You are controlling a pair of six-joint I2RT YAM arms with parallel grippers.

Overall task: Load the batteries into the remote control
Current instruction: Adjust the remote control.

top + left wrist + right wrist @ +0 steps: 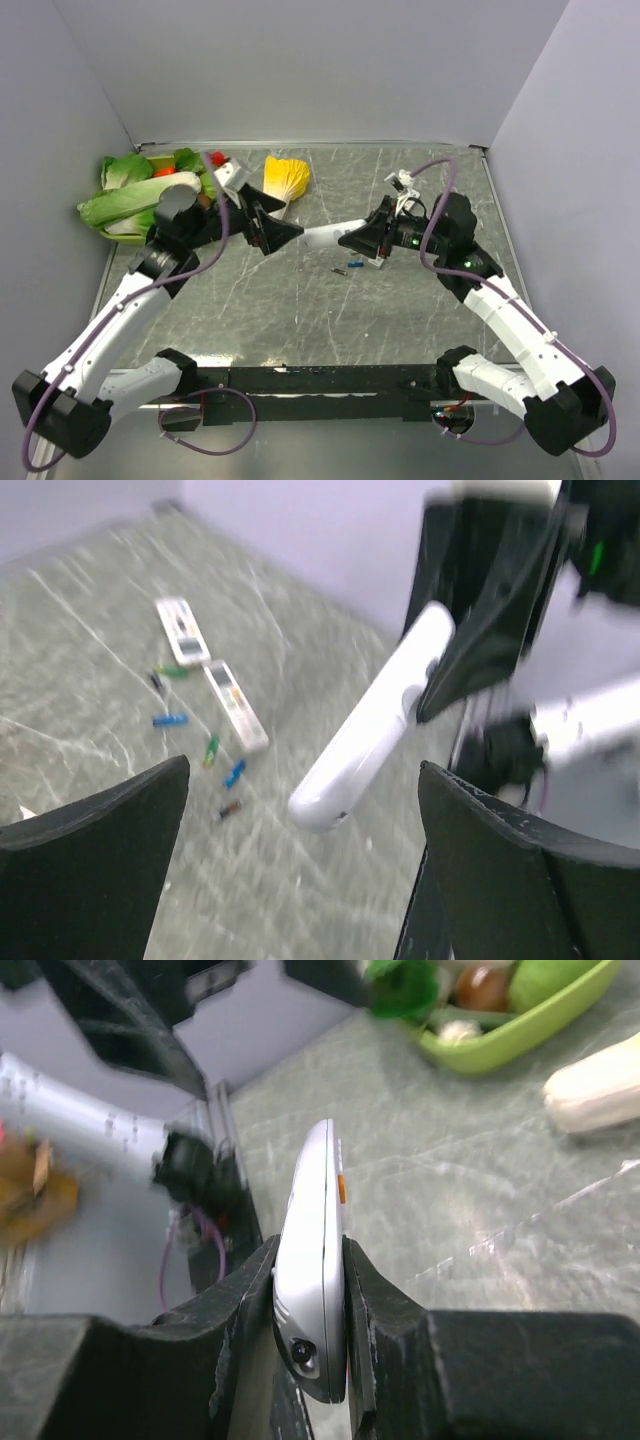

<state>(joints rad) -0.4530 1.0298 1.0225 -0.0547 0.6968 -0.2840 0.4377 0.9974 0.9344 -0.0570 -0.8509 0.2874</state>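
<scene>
My right gripper (362, 241) is shut on a white remote control (325, 236) and holds it above the table, its free end pointing left. In the right wrist view the remote (318, 1220) stands on edge, clamped between both fingers. My left gripper (280, 232) is open and empty, facing the remote's free end (370, 730), which hangs ahead of its jaws without touching them. Several tiny batteries lie on the table below: blue (170, 720), green (211, 748), reddish (230, 808). In the top view only a couple of them (352, 266) show.
Two small white remotes (183, 630) (236, 702) lie by the batteries. Leafy greens (130, 195), a yellow vegetable (287, 178) and a green bowl (520, 1020) of produce sit at the back left. White walls enclose the marble table (300, 310).
</scene>
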